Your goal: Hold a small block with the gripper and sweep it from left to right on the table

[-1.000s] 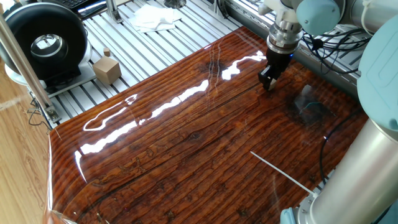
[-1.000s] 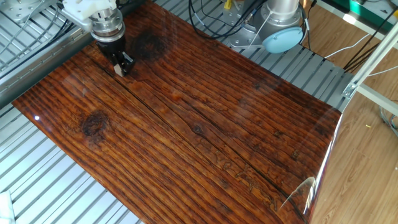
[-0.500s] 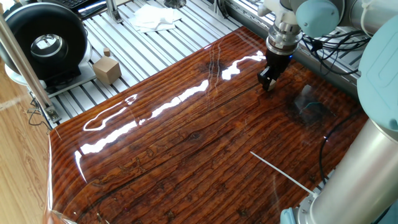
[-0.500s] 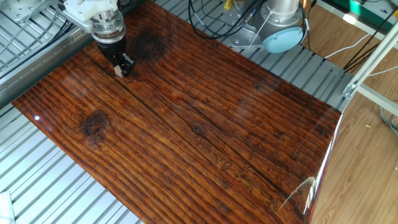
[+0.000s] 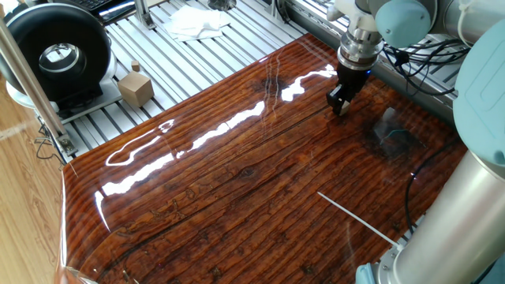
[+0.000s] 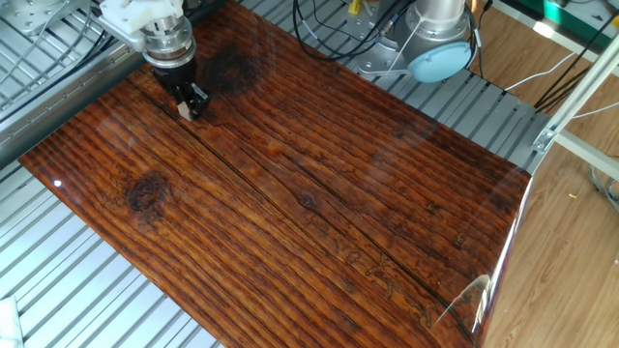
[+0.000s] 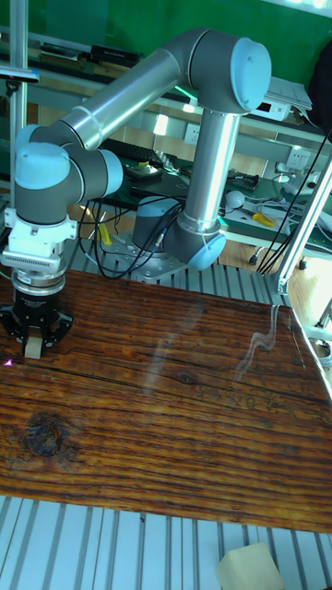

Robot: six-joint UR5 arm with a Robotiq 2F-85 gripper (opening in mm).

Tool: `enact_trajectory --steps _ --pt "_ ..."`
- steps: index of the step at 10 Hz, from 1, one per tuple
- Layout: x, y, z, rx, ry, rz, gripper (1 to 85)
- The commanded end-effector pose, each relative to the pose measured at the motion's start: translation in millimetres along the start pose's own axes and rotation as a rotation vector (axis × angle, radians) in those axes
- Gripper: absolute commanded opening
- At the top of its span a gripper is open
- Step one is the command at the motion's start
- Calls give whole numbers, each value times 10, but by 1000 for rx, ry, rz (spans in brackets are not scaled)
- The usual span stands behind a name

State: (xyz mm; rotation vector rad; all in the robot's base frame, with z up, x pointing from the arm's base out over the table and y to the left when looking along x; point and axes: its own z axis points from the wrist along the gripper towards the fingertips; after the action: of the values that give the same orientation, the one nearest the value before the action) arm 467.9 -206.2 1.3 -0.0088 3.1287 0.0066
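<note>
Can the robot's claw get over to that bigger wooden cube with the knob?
Probably not easily. The gripper is shut on the small block, and the larger cube sits off the table on the metal slats.

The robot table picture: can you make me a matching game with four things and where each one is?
Things:
1. small block
2. larger tan cube
3. white cloth
4. gripper

Places:
A. lying on the silver slats at the far end
B. over one end of the table
C. between the gripper's fingers
D. on the slats beside the black round machine

Pairs: 1-C, 2-D, 3-A, 4-B
</note>
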Motion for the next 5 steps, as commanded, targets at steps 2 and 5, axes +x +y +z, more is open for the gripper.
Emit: enact_trajectory --steps 2,5 --pt "-18 58 -15 -30 -7 8 10" --pt "-17 73 -14 -37 -7 7 10"
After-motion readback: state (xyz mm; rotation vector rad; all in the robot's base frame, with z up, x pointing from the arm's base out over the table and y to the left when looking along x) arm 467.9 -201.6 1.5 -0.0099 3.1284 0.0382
